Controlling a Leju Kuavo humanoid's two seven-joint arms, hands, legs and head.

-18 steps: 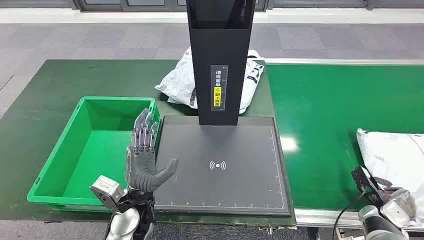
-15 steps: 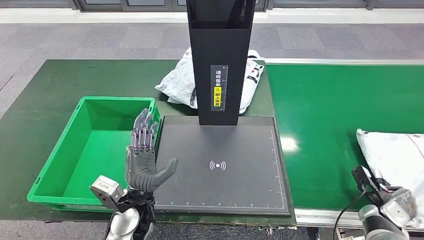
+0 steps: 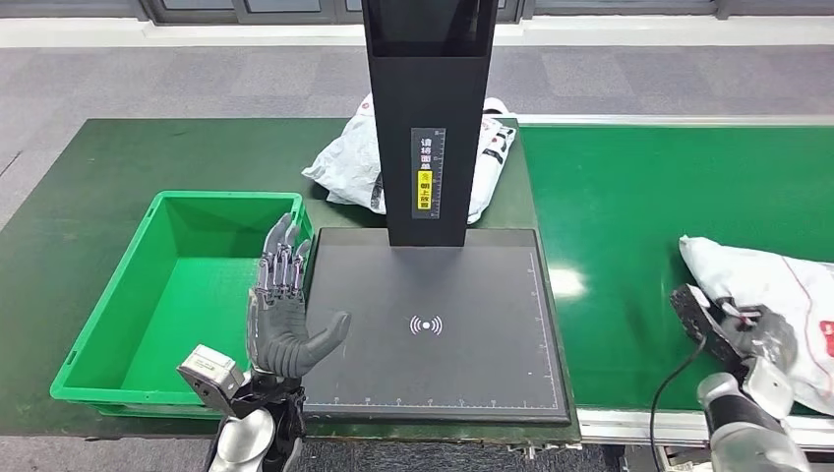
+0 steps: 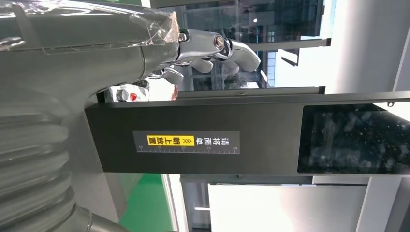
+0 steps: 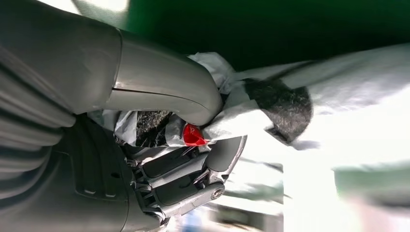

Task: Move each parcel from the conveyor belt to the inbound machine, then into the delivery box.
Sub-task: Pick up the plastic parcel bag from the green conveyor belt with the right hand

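A white plastic parcel (image 3: 787, 290) with red print lies on the green conveyor belt (image 3: 629, 206) at the right. My right hand (image 3: 740, 336) grips its near left corner; the right wrist view shows the thumb (image 5: 164, 87) pressed over crumpled parcel film (image 5: 290, 96). The inbound machine has a black scan plate (image 3: 433, 285) and a black tower (image 3: 425, 128). My left hand (image 3: 285, 315) is held upright with spread fingers between the plate and the green delivery box (image 3: 177, 295), holding nothing. In the left wrist view its fingers (image 4: 208, 48) reach past the tower (image 4: 193, 140).
A second white parcel (image 3: 344, 162) lies behind the tower on the dark green table. The belt's metal rim (image 3: 629, 425) runs along the front edge at the right. Grey floor lies beyond the table.
My right hand has moved up and to the left with the parcel's corner in it, and the parcel has slid left along the belt. The left hand has stayed put.
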